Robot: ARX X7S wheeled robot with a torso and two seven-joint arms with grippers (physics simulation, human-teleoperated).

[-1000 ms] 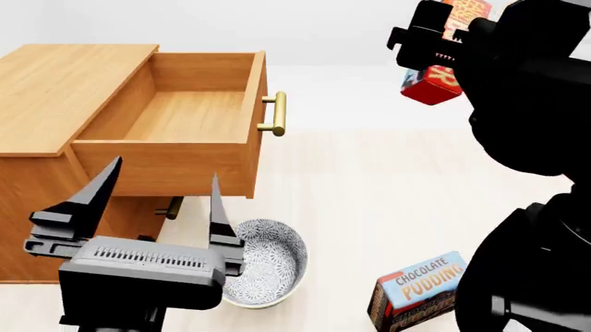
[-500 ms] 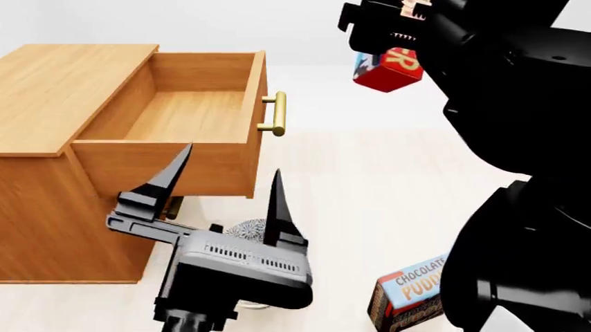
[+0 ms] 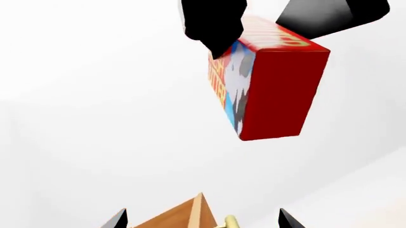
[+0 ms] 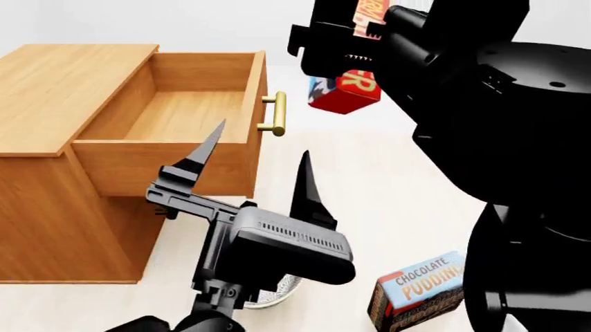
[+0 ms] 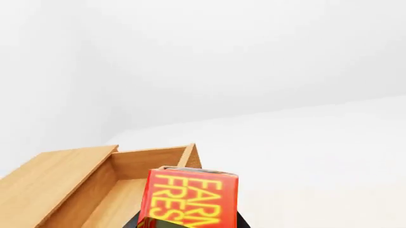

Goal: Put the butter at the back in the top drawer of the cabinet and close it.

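The butter (image 4: 344,88) hangs in the air, clamped in the right pincer (image 4: 347,52), just right of the top drawer (image 4: 176,111), which stands pulled out of the cabinet (image 4: 55,90). The left pincer (image 4: 259,176) gapes wide, empty, in front of the drawer.

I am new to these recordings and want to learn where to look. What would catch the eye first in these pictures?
First, the red butter carton, held high in the air in the right tool, just right of the open top drawer and not yet over it. Next, the pulled-out drawer itself, its wooden inside bare, at the top of the cabinet. Then the left tool, open and empty, low in front of the drawer.
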